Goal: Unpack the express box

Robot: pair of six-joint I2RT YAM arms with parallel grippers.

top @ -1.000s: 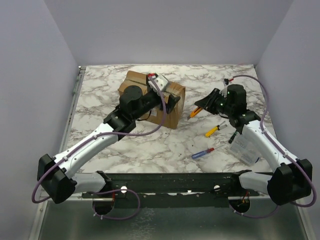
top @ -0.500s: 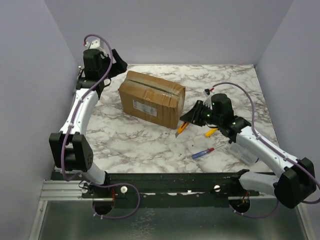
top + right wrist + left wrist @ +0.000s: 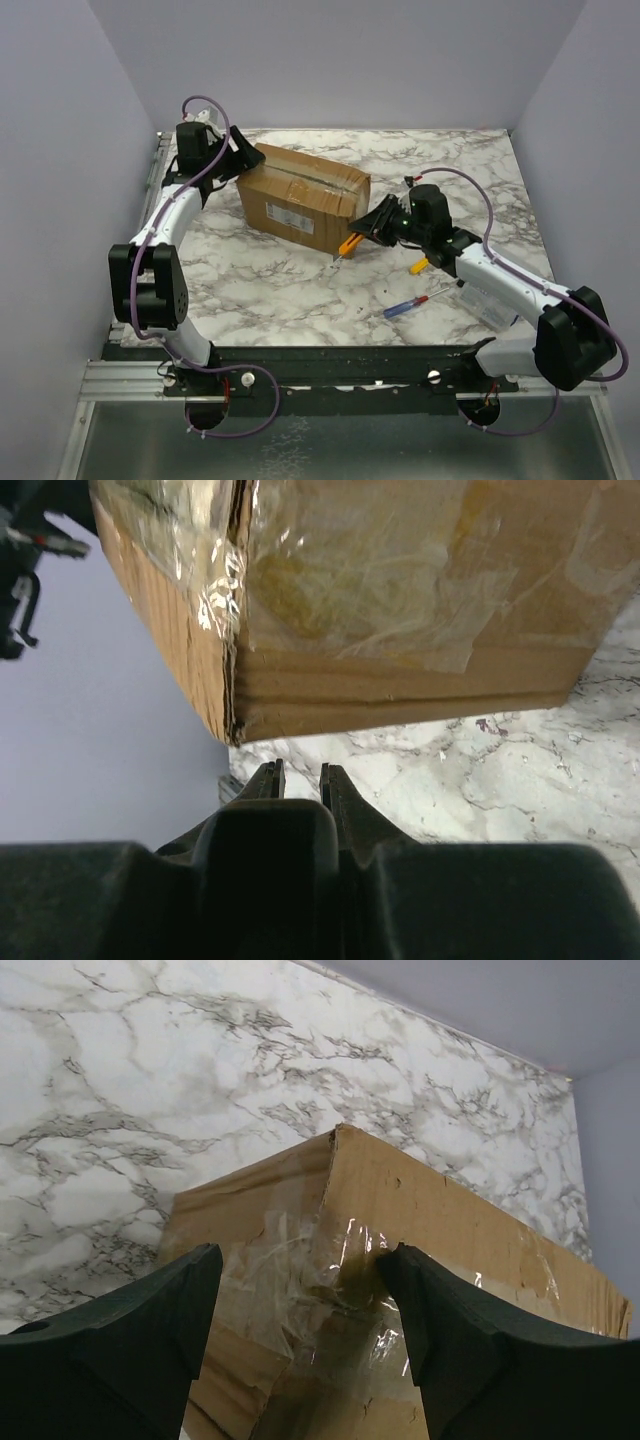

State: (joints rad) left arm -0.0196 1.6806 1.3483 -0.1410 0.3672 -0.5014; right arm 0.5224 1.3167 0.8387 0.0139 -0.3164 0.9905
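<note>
A: Table (image 3: 250,280)?
B: Marble top. Box (image 3: 305,195) lies flat on it, about 11 o'clock of table centre. It is closed, with glossy tape (image 3: 300,180) over the seams and a white label (image 3: 290,215) on the near face.
A: Left gripper (image 3: 243,152)?
B: At the box's 10 o'clock corner. Wrist view: fingers (image 3: 150,1330) spread wide, one on each side of the taped corner, holding nothing. Contact with the cardboard: cannot tell.
A: Right gripper (image 3: 372,224)?
B: At the box's 4 o'clock corner, well above the table. Jaws closed to a thin slit on an orange cutter (image 3: 348,243), tip pointing to 8 o'clock just beside the box's near edge. Tip touching box: cannot tell.
A: Loose items?
B: Yellow screwdriver (image 3: 420,265) at 4 o'clock of the box. Red-blue screwdriver (image 3: 408,305) at 5 o'clock. Both lie apart from the box.
</note>
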